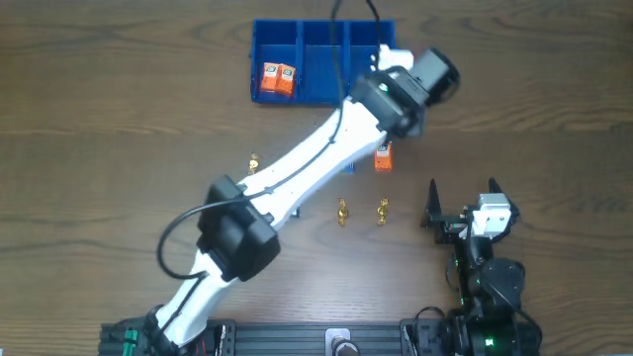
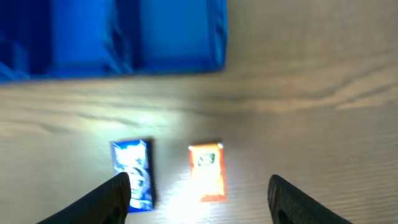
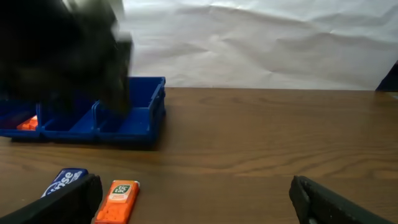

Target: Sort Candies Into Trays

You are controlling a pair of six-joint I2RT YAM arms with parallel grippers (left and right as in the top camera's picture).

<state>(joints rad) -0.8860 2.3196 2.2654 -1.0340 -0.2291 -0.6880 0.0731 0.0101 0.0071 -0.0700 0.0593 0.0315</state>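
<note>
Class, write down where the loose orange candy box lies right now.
In the top view the orange candy box lies on the table right of centre, below the right end of the blue tray; a blue candy box lies beside it, apart.

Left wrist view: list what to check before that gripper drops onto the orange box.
1. The left gripper is open: ok.
2. The orange box sits centred between its fingers: ok.
3. The blue box is clear of them: not ok, one finger overlaps it.
4. Height above the table: still well above it.
5. The tray compartment with two orange boxes has room: ok.
6. The right gripper is out of the way: ok.
</note>
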